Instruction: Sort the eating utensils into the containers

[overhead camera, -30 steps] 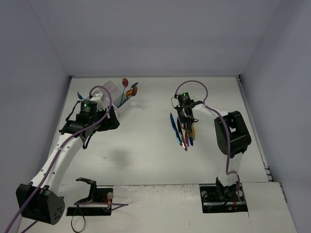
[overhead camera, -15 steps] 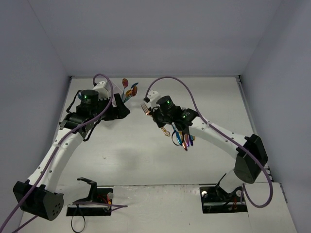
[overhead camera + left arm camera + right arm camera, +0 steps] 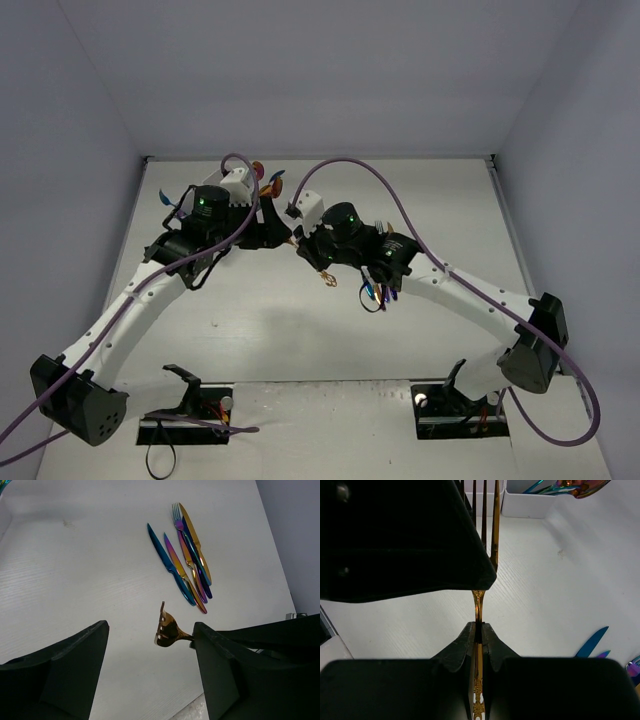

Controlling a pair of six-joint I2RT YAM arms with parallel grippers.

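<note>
Loose utensils (image 3: 187, 565) lie fanned together on the table (image 3: 75, 570), nearer than the white box (image 3: 522, 507), to its right and well apart from it. Between them and the box, the right gripper (image 3: 478, 627) is clamped on the handle of the gold fork (image 3: 479, 605). The left gripper (image 3: 150, 630), near the box, has its fingers wide with the fork head between them. Sorted utensils (image 3: 572, 486) stand in the box.

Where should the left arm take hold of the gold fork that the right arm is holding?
Grip the gold fork at its broad head, coming from the tine end. The right end effector pinches the slim handle, and the head points toward the open left end effector.
</note>
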